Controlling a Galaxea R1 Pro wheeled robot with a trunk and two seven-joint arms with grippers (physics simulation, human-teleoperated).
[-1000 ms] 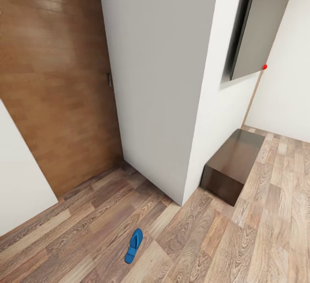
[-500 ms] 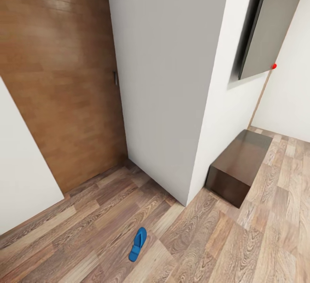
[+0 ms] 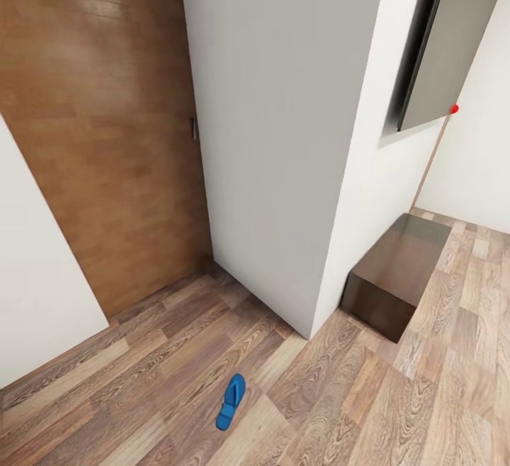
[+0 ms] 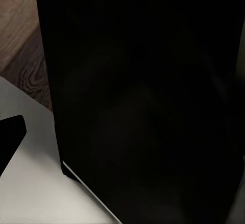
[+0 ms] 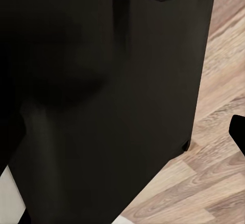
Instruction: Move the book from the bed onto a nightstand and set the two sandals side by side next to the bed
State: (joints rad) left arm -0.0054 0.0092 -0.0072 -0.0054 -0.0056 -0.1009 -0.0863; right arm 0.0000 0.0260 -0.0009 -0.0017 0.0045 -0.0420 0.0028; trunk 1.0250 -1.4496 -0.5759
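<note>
Head view, L→R: brown door (image 3: 99, 133) fills upper left; white wall block (image 3: 283, 133) at centre; one blue sandal (image 3: 231, 401) lies flat on plank floor (image 3: 397, 409) at lower centre, nothing touching it, well apart from the dark low cabinet (image 3: 393, 275) at mid right. Bed, book, 2nd sandal, nightstand: not sighted. Wrist views mostly dark robot body plus bits of floor; finger state of L and R grippers: cannot tell. Judgement: no sub-goal visibly done; sandal not yet picked up, book move and pairing both remain.
</note>
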